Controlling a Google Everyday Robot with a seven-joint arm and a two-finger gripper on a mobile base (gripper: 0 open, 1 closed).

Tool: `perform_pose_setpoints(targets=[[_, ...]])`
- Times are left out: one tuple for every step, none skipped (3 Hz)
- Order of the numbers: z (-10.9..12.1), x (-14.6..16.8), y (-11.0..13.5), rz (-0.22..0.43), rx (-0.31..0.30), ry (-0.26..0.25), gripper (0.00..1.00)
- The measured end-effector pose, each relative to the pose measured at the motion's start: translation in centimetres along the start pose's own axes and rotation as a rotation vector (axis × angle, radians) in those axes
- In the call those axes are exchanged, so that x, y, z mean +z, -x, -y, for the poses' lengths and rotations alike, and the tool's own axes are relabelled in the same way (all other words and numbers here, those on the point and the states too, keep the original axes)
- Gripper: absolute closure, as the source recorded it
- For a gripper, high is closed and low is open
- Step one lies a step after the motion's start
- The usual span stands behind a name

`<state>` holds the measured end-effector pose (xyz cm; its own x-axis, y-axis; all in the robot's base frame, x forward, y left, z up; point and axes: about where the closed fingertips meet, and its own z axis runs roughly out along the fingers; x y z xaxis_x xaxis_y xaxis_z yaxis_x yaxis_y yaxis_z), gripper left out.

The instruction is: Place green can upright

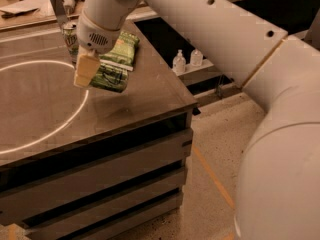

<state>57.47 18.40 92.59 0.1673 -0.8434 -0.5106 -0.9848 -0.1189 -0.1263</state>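
Note:
The green can lies on its side, green with pale markings, in my gripper. The gripper reaches down from the white arm over the dark table, near its right side. One yellowish finger shows at the can's left end; the other is hidden behind the can. The gripper is shut on the can. The can seems to hang a little above the tabletop, in front of the snack bag.
A crinkled light-green snack bag lies just behind the can. A silver-white can stands upright behind the gripper. A white circle line marks the tabletop. The table's right edge drops to the floor. Two small bottles stand beyond.

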Motion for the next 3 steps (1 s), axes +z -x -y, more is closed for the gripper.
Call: perform_pose_setpoints(targets=[[0.7,-1.2,-0.7,0.22,0.001,-0.011,1.0],[0.7,-2.3,-1.2,0.268,0.014,-0.022,1.0],[0.7,-1.9,-0.9,0.255,0.009,-0.017,1.0]])
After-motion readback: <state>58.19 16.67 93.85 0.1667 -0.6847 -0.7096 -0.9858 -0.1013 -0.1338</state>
